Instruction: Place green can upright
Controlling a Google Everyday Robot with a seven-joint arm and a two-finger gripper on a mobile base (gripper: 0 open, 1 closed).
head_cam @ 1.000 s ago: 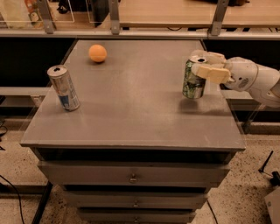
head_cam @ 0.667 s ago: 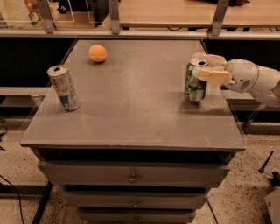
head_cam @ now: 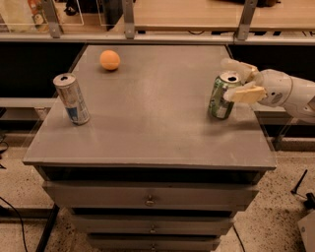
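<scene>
The green can [head_cam: 219, 101] has a green and silver body with white patches and dark markings, and a silver top. The gripper [head_cam: 226, 80], at the can's top near the table's right edge, is pale cream. Its arm [head_cam: 290, 91] is white. The slim can [head_cam: 72, 98] is silver with a blue patch low down and a dull silver top. The ball [head_cam: 110, 59] is plain orange. The table [head_cam: 147, 123] is flat grey with faint paler scuffs, and its drawers [head_cam: 147, 194] are the same grey. The floor [head_cam: 275, 221] is beige, speckled dark. The bench [head_cam: 187, 12] behind is light wood.
</scene>
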